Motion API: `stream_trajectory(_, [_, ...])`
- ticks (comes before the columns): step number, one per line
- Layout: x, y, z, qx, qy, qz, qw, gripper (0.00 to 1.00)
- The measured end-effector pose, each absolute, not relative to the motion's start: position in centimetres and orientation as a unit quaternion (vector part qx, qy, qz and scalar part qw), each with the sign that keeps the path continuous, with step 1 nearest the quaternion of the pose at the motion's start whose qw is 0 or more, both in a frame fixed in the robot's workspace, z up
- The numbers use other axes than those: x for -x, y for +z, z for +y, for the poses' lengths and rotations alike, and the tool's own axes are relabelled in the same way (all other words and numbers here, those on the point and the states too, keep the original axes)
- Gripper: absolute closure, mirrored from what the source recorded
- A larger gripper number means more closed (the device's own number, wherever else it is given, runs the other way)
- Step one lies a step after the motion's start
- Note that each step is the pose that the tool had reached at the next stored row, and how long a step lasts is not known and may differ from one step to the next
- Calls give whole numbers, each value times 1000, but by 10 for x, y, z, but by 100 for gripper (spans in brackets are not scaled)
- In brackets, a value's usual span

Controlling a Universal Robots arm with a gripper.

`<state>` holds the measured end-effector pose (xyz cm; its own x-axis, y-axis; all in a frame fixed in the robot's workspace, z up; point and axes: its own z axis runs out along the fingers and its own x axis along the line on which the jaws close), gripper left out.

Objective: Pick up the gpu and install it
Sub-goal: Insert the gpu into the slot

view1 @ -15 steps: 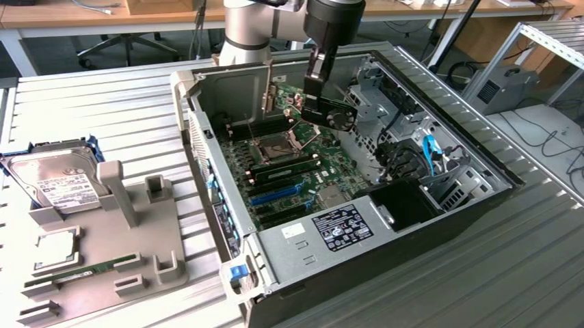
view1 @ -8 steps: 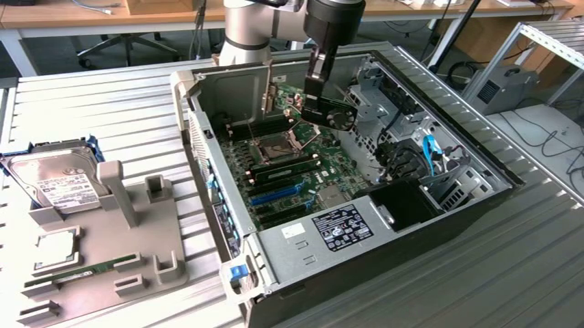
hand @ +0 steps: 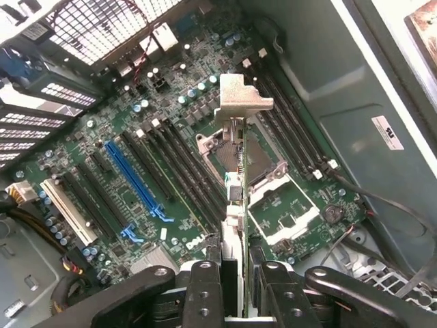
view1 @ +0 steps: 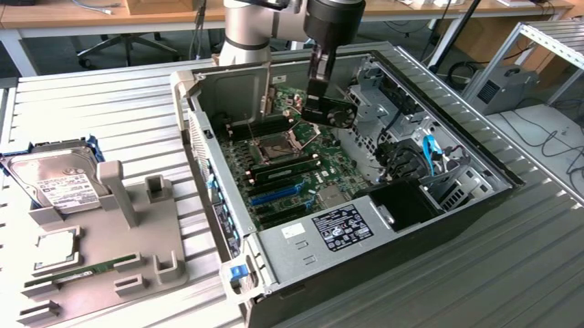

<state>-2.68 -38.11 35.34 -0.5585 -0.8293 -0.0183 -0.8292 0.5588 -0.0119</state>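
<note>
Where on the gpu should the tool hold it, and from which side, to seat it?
Pinch its two flat faces near the middle of its length, coming down onto the top edge. The gpu is a thin card standing on edge over the motherboard; the tool grips it that way now.

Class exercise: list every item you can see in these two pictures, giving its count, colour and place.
table: one, grey ribbed metal, under everything
computer case: one, grey and black, open, on the table
motherboard: one, green, inside the case
holder: one, grey, on the table at the exterior view's left
hard drive: one, silver with white label, exterior view's far left
memory stick: one, green, lying in the holder
gpu: one, dark with silver bracket, held above the motherboard
arm: one, silver and black, over the case
gripper: one, black, shut on the gpu
</note>
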Motion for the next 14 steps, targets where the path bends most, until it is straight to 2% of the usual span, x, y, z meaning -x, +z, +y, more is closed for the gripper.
stream_trajectory(14, [27,353,-381,532,0,846,11,74])
